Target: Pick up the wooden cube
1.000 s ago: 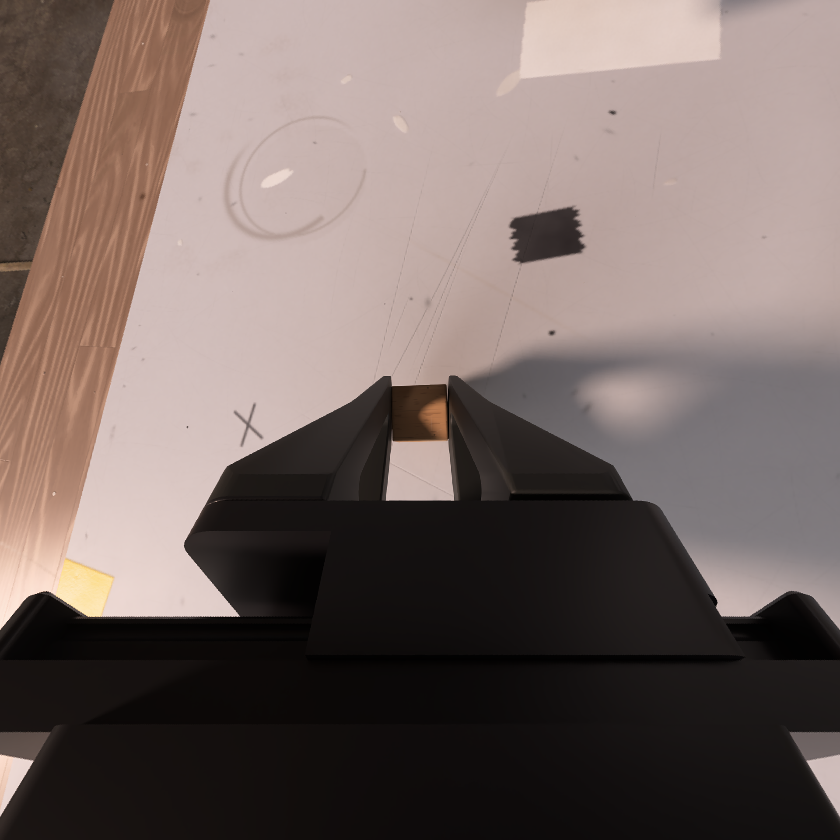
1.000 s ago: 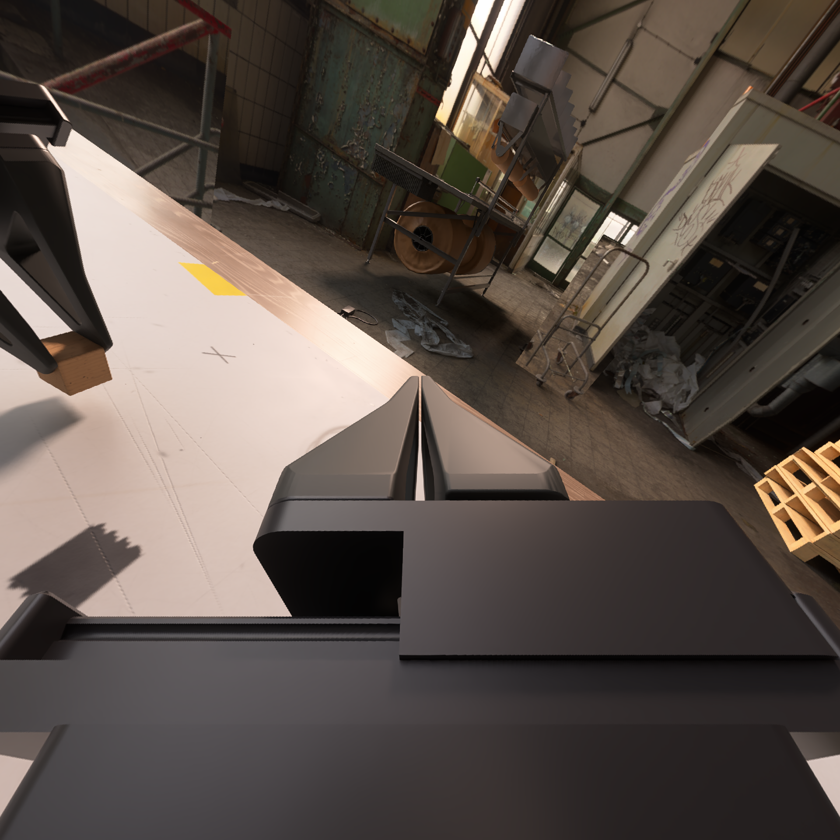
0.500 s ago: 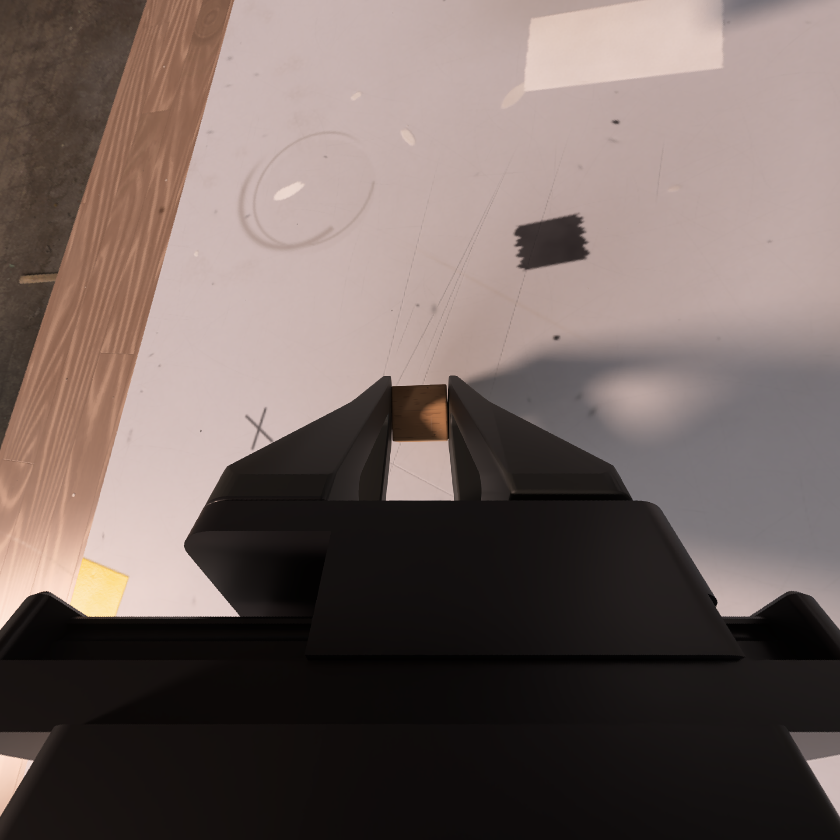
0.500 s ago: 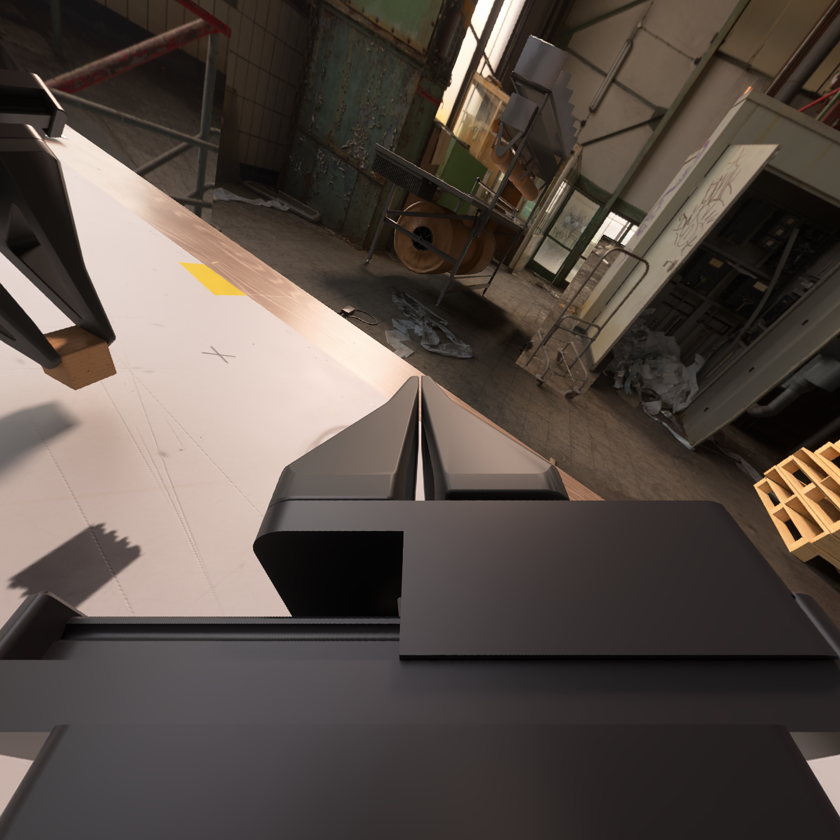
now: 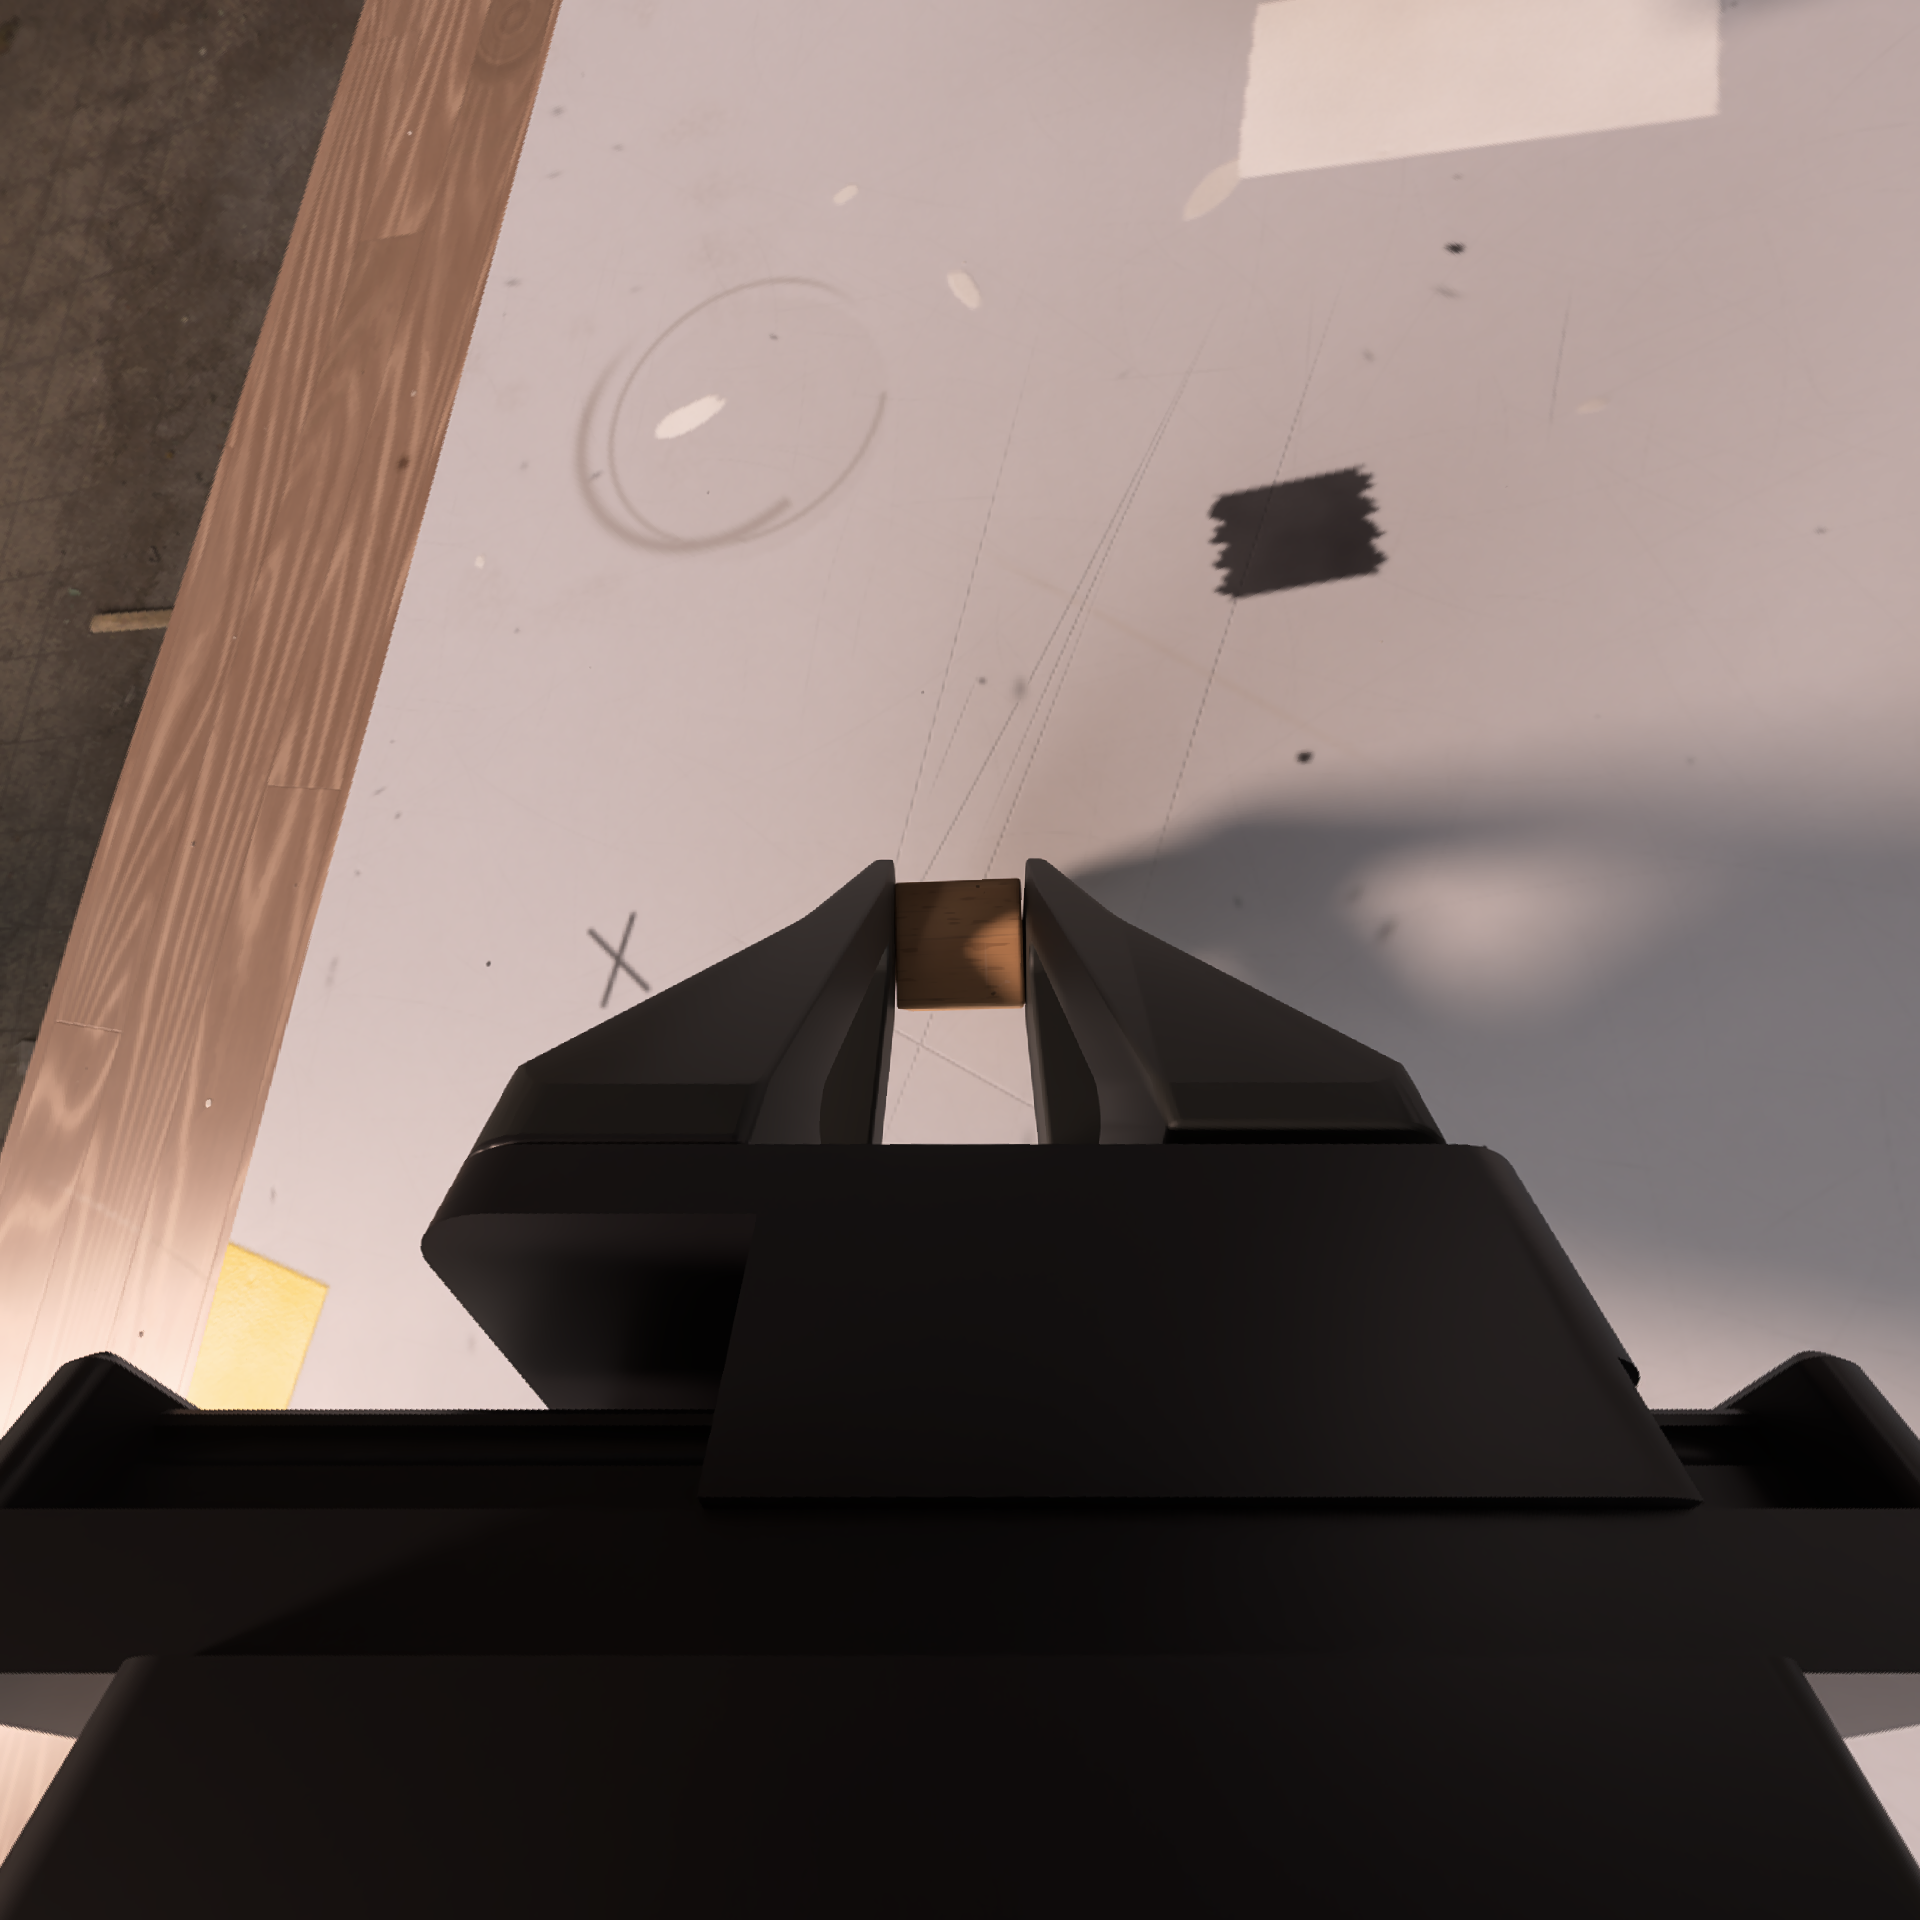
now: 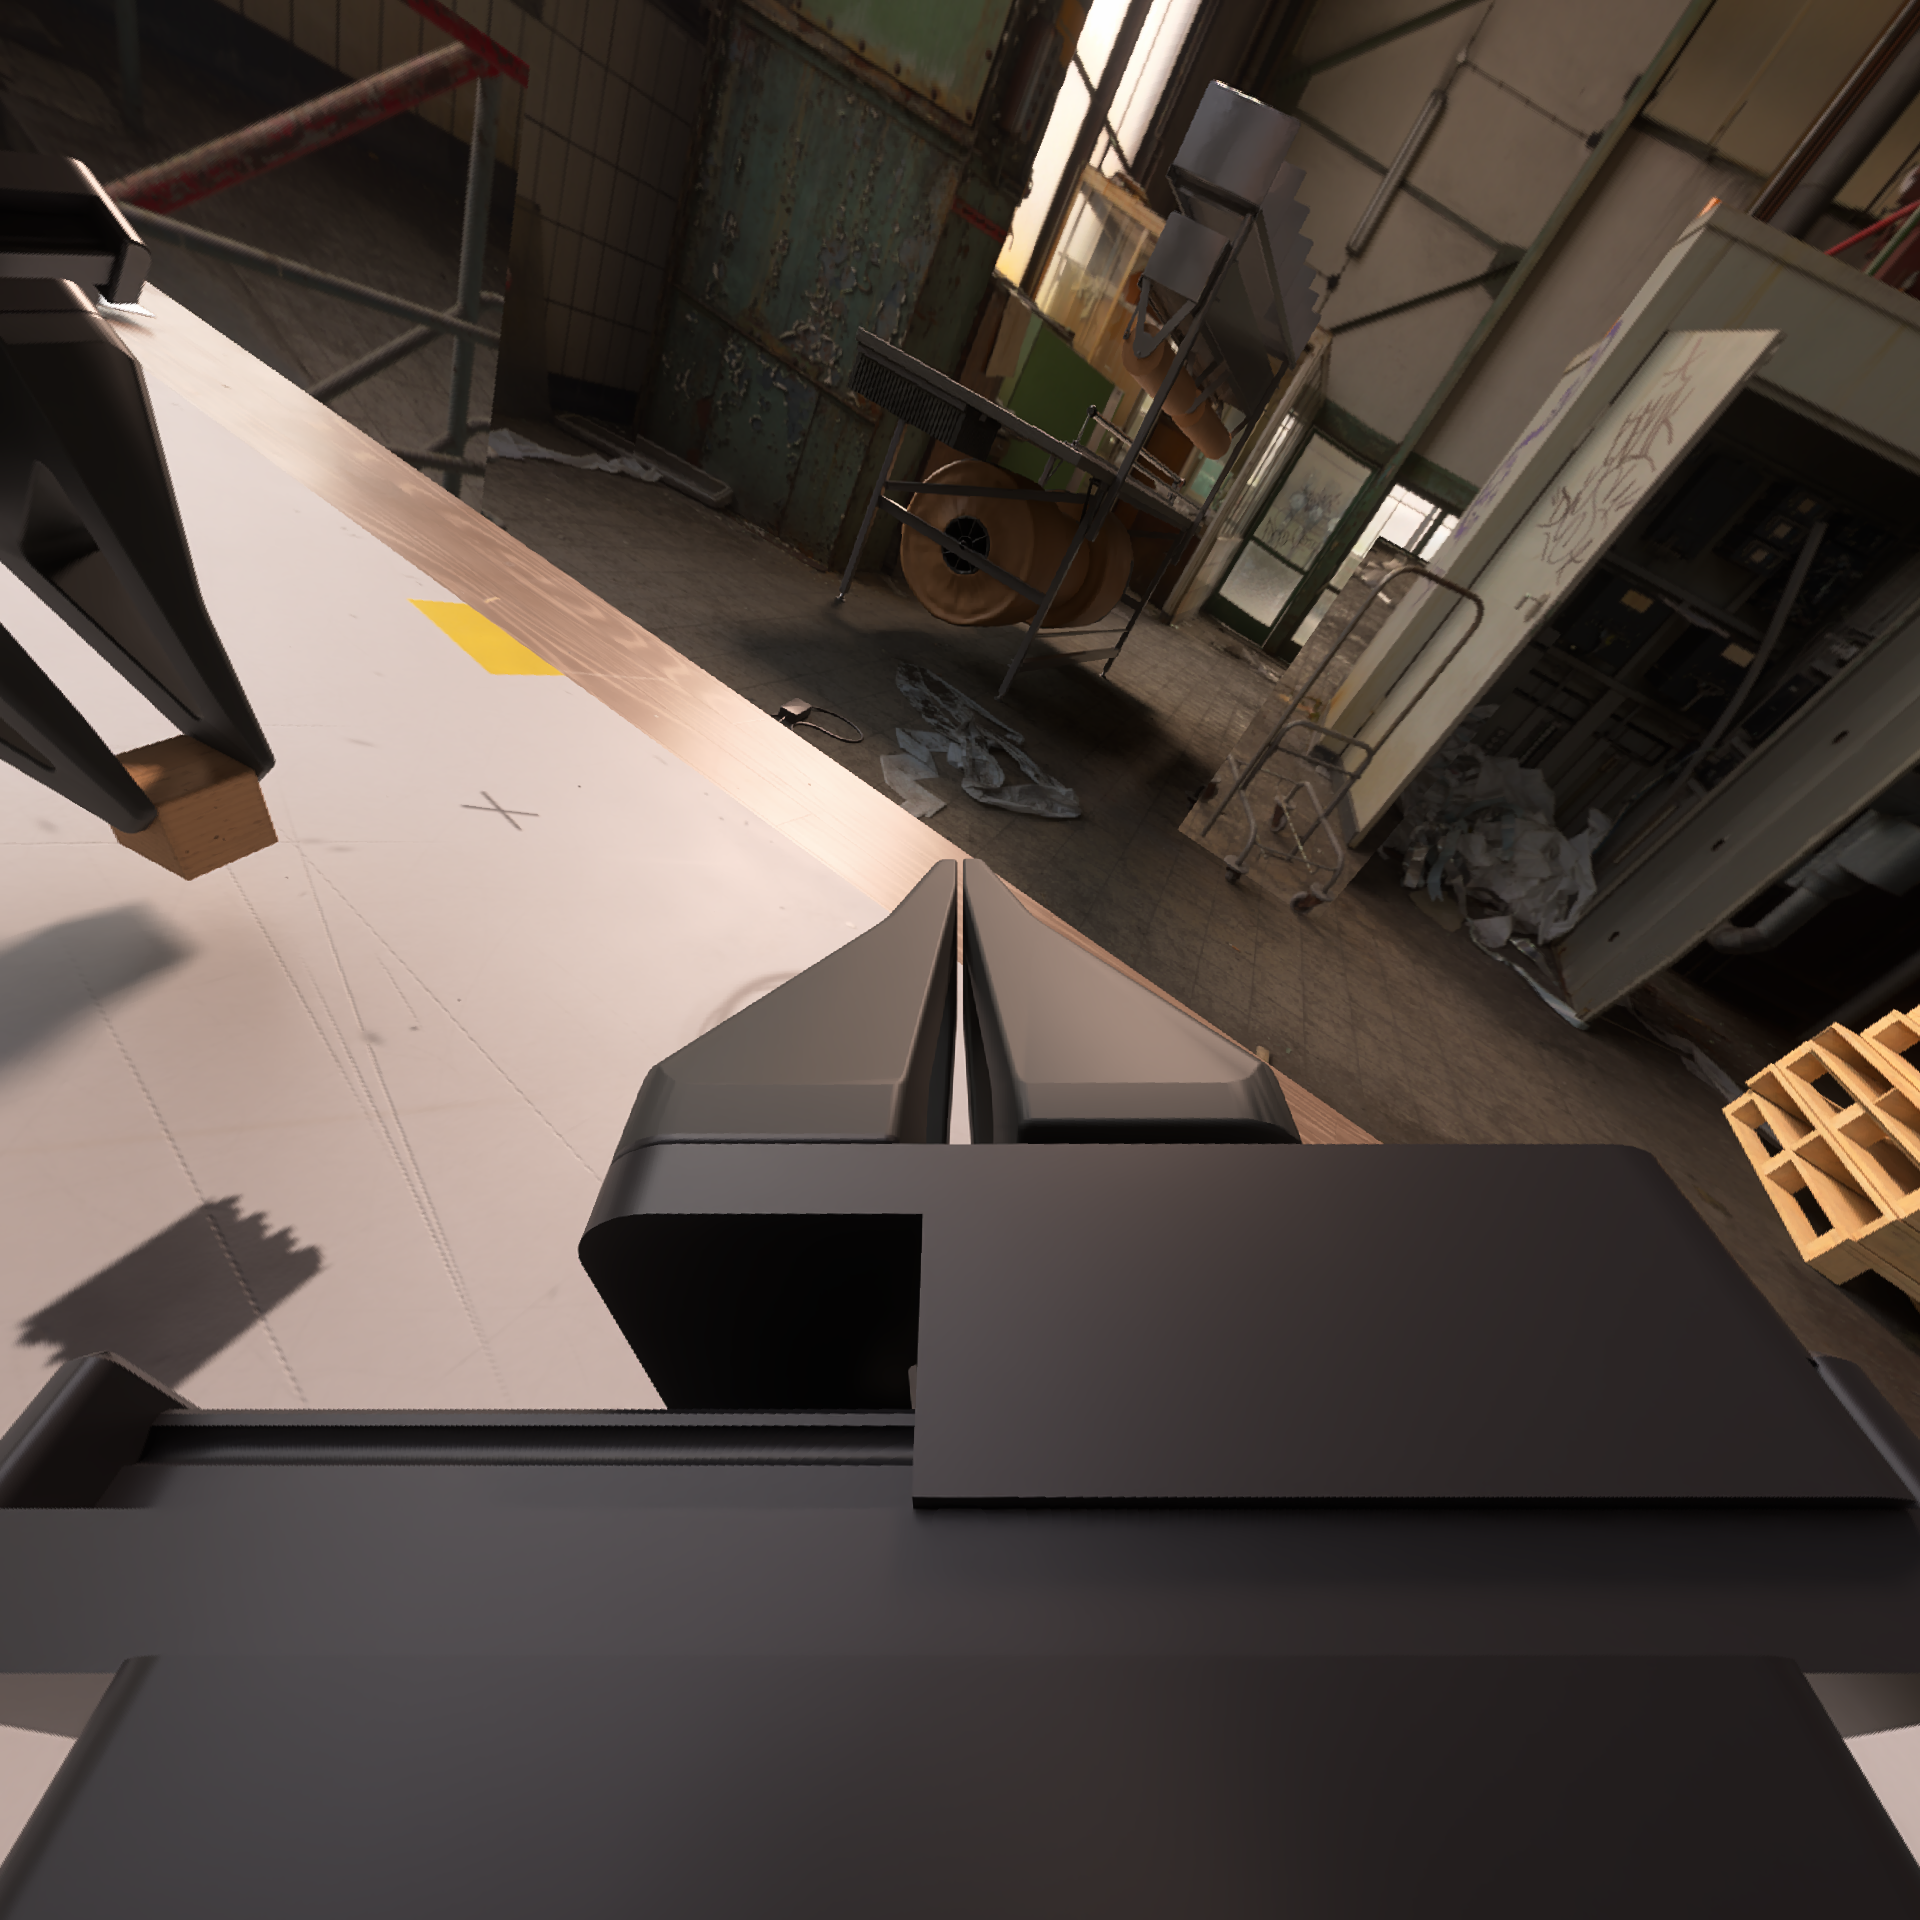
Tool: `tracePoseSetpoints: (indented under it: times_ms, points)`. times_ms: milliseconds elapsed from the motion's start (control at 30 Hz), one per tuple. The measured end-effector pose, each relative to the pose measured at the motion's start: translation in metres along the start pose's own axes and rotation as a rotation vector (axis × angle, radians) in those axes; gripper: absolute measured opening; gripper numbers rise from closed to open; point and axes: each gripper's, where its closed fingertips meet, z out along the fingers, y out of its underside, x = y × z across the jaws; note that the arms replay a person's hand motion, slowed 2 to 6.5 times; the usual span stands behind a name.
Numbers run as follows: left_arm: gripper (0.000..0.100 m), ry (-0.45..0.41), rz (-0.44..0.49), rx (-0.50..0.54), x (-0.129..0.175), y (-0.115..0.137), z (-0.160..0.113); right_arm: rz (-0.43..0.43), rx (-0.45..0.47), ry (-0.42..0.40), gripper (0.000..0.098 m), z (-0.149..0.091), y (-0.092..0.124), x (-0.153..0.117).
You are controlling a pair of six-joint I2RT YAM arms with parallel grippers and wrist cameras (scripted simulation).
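Wooden cube (image 5: 959, 943) pinched in our left gripper (image 5: 959, 883), clear of the white table (image 5: 727, 727).

We see both black fingertips pressed flat against its sides; from the right wrist view the cube (image 6: 197, 816) hangs above its own shadow (image 6: 73, 951). Our right gripper (image 6: 960, 883) is empty, its fingers together, near the table's wooden edge (image 6: 727, 717).

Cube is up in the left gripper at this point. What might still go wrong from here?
1. The left gripper pinches the wooden cube only at its fingertips; in the right wrist view much of the cube hangs below them, so it may slip out.
2. The cube hangs clear above the white table, its shadow apart from it, so a drop could bounce it away.
3. The right gripper is shut and off to the side, unable to catch it.
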Motion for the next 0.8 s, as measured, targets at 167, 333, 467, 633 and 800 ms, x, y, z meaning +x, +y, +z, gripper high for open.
tracePoseSetpoints:
  times_ms: [167,333,467,633,800]
  points:
    - [0.021,-0.005,-0.002,-0.004,-0.0012,0.0012,-0.0005,0.0,0.0,0.0,0.0009,0.0,0.0,0.0]
    - [0.021,-0.008,-0.005,-0.006,-0.0023,0.0022,-0.0012,0.0,0.0,0.0,0.0009,0.0,0.0,0.0]
    - [0.021,-0.009,-0.008,-0.007,-0.0031,0.0029,-0.0018,0.0,0.0,0.0,0.0009,0.0,0.0,0.0]
    - [0.021,-0.012,-0.012,-0.008,-0.0042,0.0038,-0.0026,0.0,0.0,0.0,0.0009,0.0,0.0,0.0]
    - [0.021,-0.017,-0.015,-0.008,-0.0056,0.0048,-0.0038,0.0,0.0,0.0,0.0009,0.0,0.0,0.0]
